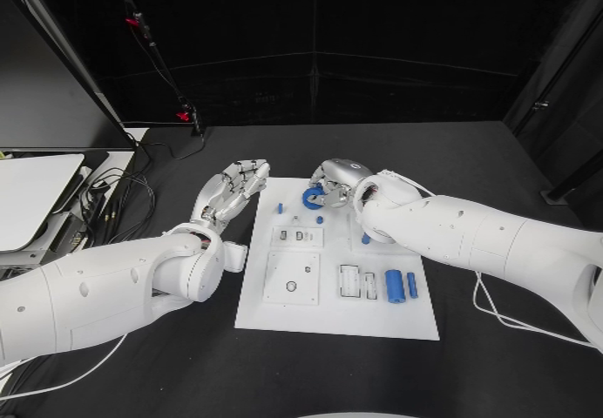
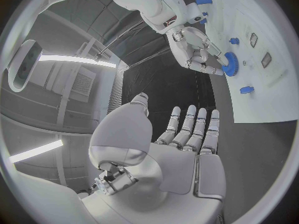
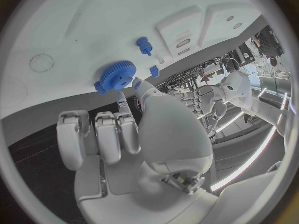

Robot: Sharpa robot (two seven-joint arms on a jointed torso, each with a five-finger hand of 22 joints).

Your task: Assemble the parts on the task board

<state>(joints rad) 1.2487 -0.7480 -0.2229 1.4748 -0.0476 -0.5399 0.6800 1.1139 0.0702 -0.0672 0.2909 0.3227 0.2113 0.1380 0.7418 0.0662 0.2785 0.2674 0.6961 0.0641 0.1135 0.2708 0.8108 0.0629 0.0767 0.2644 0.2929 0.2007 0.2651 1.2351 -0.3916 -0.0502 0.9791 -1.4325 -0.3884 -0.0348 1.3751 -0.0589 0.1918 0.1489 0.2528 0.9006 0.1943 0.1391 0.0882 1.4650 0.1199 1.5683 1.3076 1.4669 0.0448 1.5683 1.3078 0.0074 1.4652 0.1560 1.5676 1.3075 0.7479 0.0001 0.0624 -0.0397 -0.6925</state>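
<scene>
The white task board (image 1: 339, 300) lies mid-table with recessed slots. My right hand (image 1: 337, 183) hovers over its far edge and pinches a blue gear (image 1: 313, 198) at its fingertips; the gear (image 3: 115, 75) hangs just above the board (image 3: 93, 25), near a small blue peg (image 3: 144, 46). That gear (image 2: 230, 63) also shows in the left wrist view, held by the right hand (image 2: 196, 50). My left hand (image 1: 236, 187) is open beside the board's far left corner, fingers straight (image 2: 187, 134), holding nothing. A blue peg (image 1: 278, 208) stands near the gear. Two blue cylinders (image 1: 395, 286) lie at the board's right.
A white side table (image 1: 31, 196) and a tangle of cables (image 1: 119, 200) sit at the left. A stand with a red clamp (image 1: 184, 115) rises behind the board. Bare black tabletop (image 1: 503, 174) lies to the right.
</scene>
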